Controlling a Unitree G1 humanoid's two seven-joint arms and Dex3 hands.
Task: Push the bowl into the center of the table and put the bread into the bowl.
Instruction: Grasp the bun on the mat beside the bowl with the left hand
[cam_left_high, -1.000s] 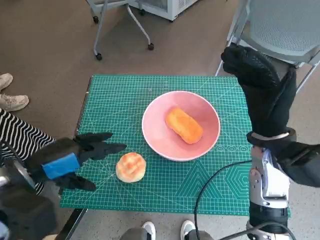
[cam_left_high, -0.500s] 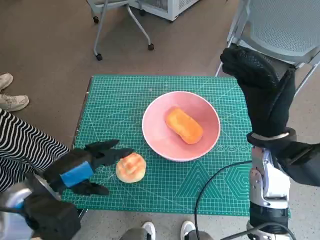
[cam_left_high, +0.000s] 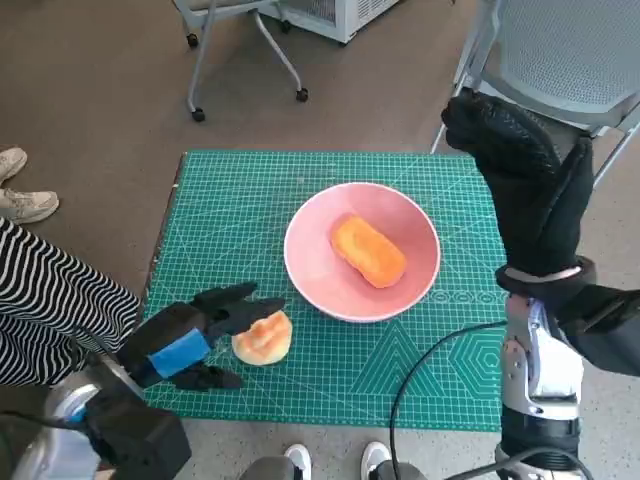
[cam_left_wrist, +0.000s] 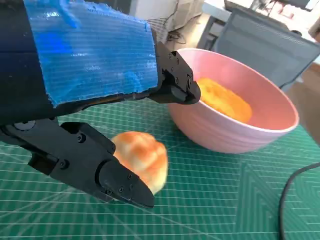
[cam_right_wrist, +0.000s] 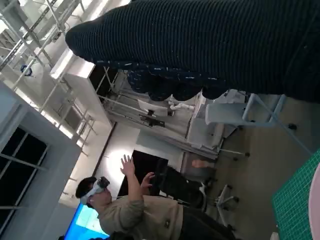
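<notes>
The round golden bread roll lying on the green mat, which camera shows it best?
The left wrist view: the round golden bread roll appears large and close between the left hand's fingers. The head view shows it small and partly covered. The right wrist view misses it.

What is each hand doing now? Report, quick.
Left hand: open, fingers around the round bread, not gripping.
Right hand: raised, holding nothing.

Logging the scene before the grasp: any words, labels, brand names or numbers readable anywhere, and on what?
None can be read.
Green cutting mat: only printed grid lines and patterns; any edge markings are too small to read.
Pink bowl, round bread, blue tape on the left hand: no text.
</notes>
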